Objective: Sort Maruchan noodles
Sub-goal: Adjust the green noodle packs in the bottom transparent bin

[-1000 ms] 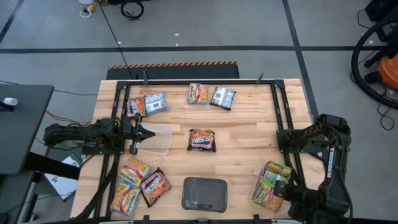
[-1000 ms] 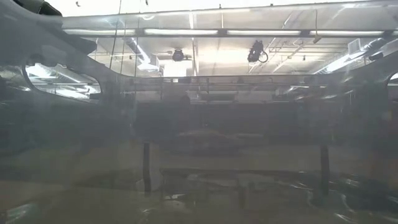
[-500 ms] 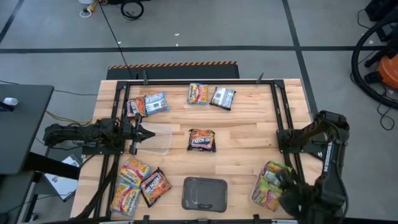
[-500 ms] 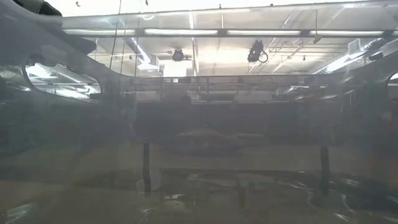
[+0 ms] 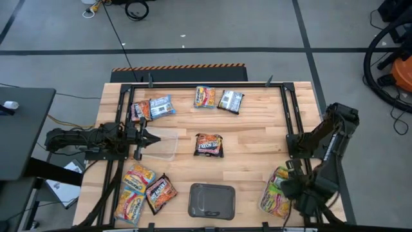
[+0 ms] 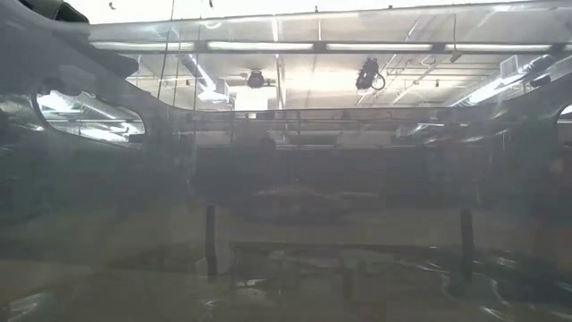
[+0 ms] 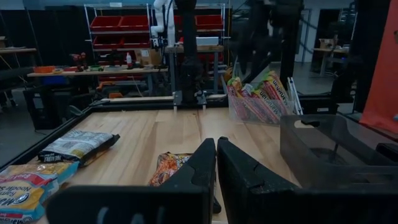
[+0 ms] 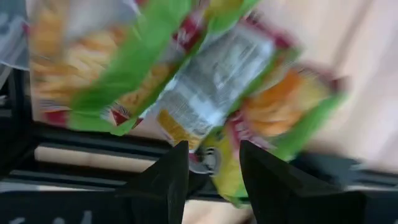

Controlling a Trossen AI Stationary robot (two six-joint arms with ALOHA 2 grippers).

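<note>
Noodle packets lie flat on the wooden table (image 5: 257, 129). A dark brown-black one (image 5: 208, 145) is at the centre, and it also shows in the left wrist view (image 7: 169, 168). At the far edge lie an orange-red one (image 5: 205, 96), a silver-dark one (image 5: 230, 100) and a blue-silver one (image 5: 161, 105). Several orange ones (image 5: 143, 191) lie near left. Yellow-green packets (image 5: 277, 190) stand in a clear tub at the near right. My left gripper (image 5: 145, 138) (image 7: 216, 152) is shut and empty at the table's left. My right gripper (image 5: 293, 188) (image 8: 214, 163) is open over the yellow-green packets (image 8: 205, 93).
An empty clear tub (image 5: 165, 144) sits just in front of my left gripper. A grey rounded tray (image 5: 211, 200) lies at the near edge. A black frame rail (image 5: 286, 109) runs around the work area. The low view shows ceiling lights and beams above a dim, reflective surface.
My right arm has changed its pose: its elbow has swung toward the table's far edge, and its wrist has shifted a little over the tub of yellow-green packets. The packets have not moved.
</note>
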